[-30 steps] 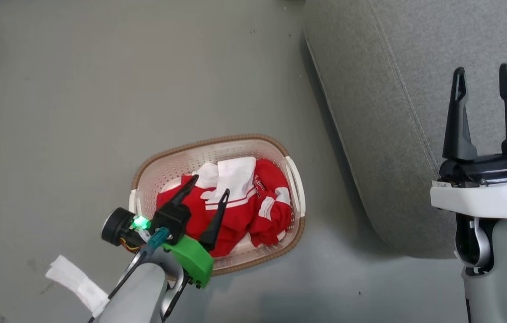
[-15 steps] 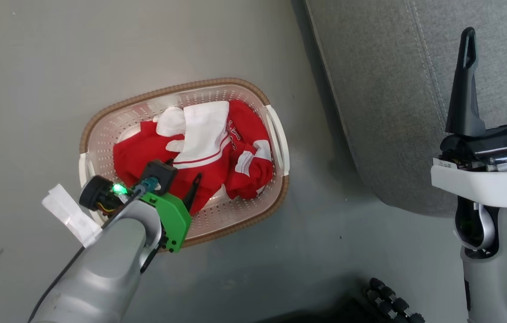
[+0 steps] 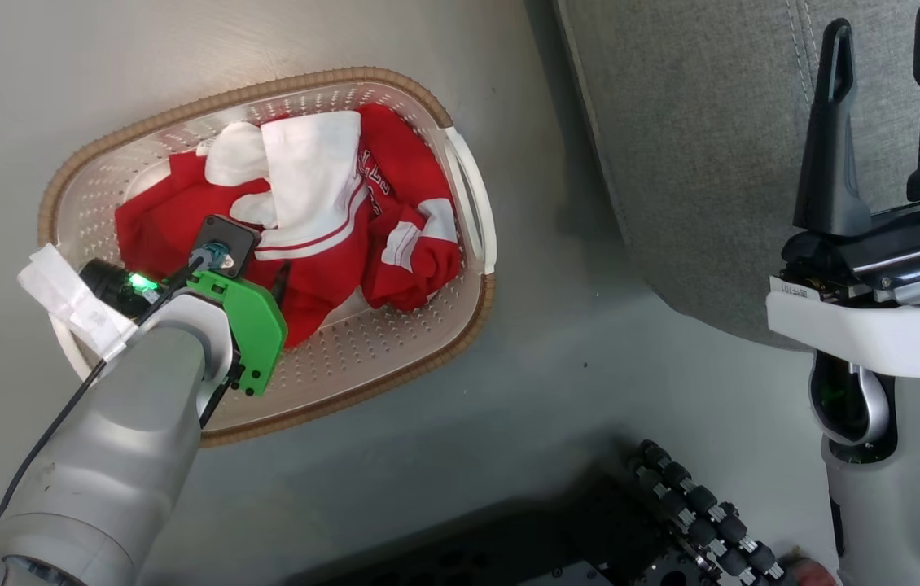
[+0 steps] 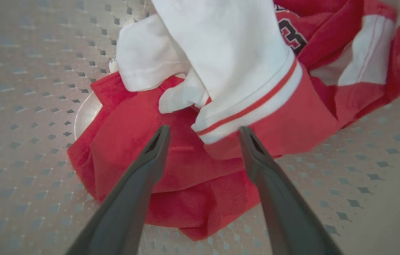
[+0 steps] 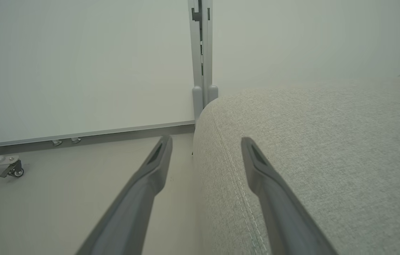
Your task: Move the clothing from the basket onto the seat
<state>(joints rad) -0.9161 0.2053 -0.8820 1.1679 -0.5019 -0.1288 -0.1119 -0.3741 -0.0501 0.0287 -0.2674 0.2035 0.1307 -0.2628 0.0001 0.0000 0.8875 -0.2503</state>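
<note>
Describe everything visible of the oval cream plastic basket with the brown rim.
The oval cream-white perforated plastic basket stands upright on the grey floor, near the grey fabric seat but apart from it. A brown woven-look rim runs round its top; a white handle shows at the end nearer the seat. Crumpled red and white clothing lies inside. The open left gripper reaches in above the clothing.

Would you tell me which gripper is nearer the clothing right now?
Left. The left gripper is down in the basket, open over the clothing; the right gripper is open by the seat, well away.
</note>
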